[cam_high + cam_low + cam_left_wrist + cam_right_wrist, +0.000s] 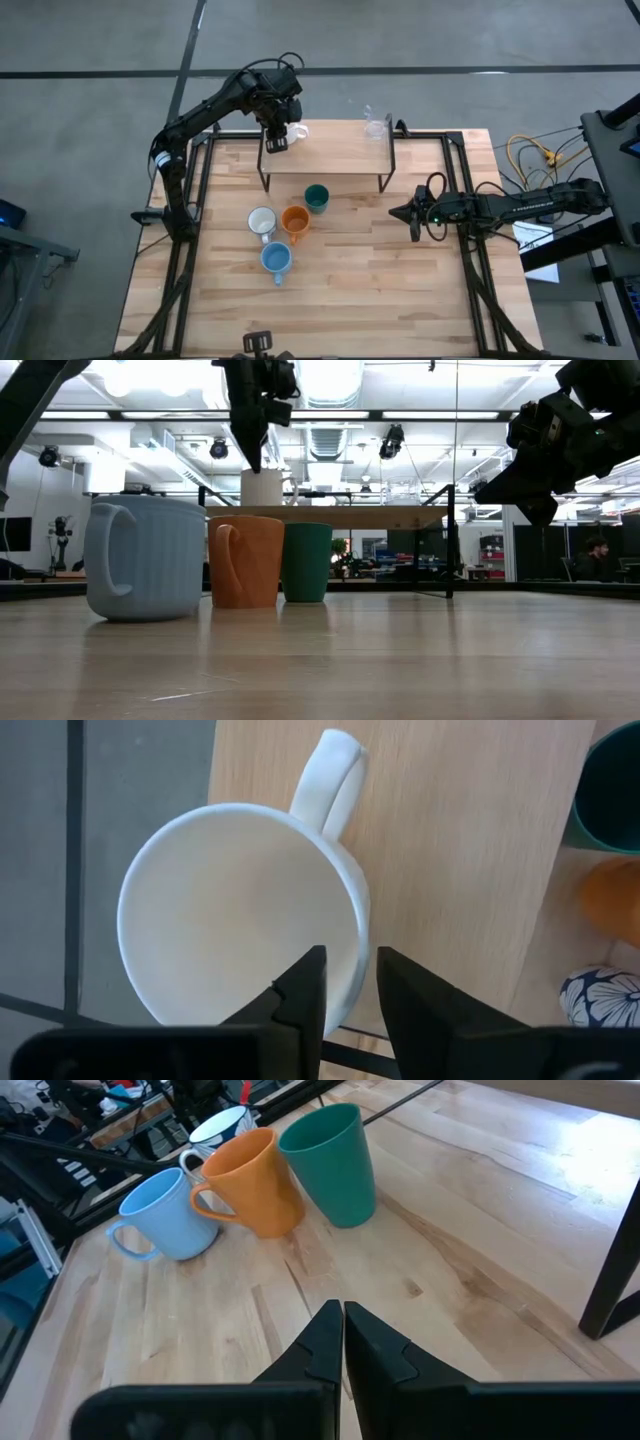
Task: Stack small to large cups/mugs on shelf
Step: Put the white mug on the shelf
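A plain white mug (pixel 230 910) stands upright on the shelf (pixel 330 160) near its far left corner, its handle (pixel 330 780) lying over the wooden top. My left gripper (pixel 350 980) hangs over it, pointing down, slightly open, with the mug's wall between its fingers. A clear glass (pixel 377 127) stands at the shelf's far right. On the table in front are the dark green cup (pixel 316 198), orange mug (pixel 295 220), dark-patterned white mug (pixel 262 222) and light blue mug (pixel 276 258). My right gripper (pixel 412 214) is shut, low over the table right of the shelf. My left gripper comes from above, one finger (pixel 305 995) inside the white mug and the other (pixel 405 995) outside, at the rim (pixel 358 935) about a quarter turn from the handle. The gap looks wider than the wall; I cannot tell whether either finger touches. The mug rests on the shelf.
The shelf's black legs (pixel 610 1270) stand between my right gripper and the far side. The four cups on the table are bunched close together (pixel 245 560). Bare wood lies near the table's near edge (pixel 380 300). Cables sit beyond the right edge (pixel 535 155).
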You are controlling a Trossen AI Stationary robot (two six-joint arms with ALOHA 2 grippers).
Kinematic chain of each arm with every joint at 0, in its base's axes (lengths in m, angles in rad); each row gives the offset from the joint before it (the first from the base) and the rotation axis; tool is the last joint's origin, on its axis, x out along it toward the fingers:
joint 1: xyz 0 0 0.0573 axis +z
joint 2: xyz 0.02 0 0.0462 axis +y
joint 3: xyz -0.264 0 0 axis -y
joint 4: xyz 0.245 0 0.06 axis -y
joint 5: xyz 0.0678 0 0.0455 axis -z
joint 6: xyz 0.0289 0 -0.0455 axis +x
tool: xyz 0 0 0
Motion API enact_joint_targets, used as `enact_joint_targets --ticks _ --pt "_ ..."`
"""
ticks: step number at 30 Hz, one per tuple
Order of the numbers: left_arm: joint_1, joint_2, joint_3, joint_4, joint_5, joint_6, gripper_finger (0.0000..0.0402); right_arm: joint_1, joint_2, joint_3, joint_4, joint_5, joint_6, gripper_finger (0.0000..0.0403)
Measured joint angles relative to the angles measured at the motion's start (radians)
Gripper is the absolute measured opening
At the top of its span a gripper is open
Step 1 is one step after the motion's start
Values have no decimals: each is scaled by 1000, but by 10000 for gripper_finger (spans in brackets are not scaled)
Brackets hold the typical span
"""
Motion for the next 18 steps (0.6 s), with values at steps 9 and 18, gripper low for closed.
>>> enact_joint_targets --ticks 9,18 --pt "1 0 -1 3 -26 2 77 0 0 0 0 -2 1 8" --pt "6 0 -1 8 -47 19 77 0 0 0 1 -2 4 8"
